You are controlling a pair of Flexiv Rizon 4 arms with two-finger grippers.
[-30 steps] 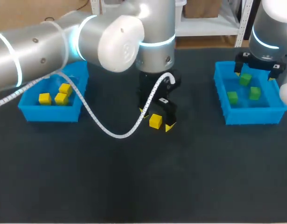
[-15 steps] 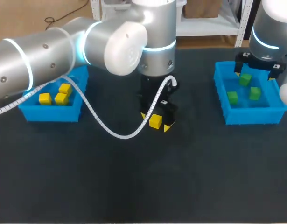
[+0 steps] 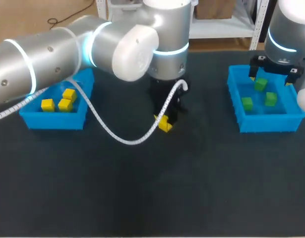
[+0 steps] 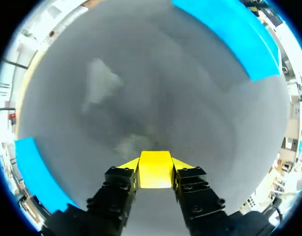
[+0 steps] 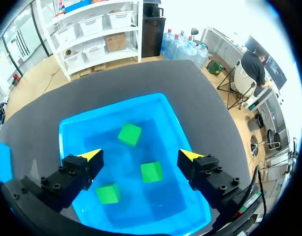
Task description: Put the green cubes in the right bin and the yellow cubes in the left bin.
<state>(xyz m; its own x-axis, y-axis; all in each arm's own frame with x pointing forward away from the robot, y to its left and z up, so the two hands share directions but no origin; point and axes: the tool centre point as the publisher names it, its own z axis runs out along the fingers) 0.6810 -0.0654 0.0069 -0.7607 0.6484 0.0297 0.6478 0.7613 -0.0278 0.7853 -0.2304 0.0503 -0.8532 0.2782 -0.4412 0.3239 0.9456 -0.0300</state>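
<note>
near side: bare bench (image 3: 157,198) across its full width | middle: left arm (image 3: 53,54) slants in over the left bin's (image 3: 53,120) far corner, white cable (image 3: 123,141) looping low beside the left gripper (image 4: 156,164), jaws clamped on a yellow cube (image 4: 155,173) mid-bench | right: right gripper (image 5: 141,155), jaws wide, covers the right bin (image 3: 266,124) above three scattered green cubes (image 5: 129,134)

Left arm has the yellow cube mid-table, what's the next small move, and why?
Probably a short lift straight up. The left gripper is shut on the yellow cube, with a finger against each side, low over the table. The left bin where it belongs has raised walls, so gaining height first should let the cube clear them before the arm swings over.
</note>
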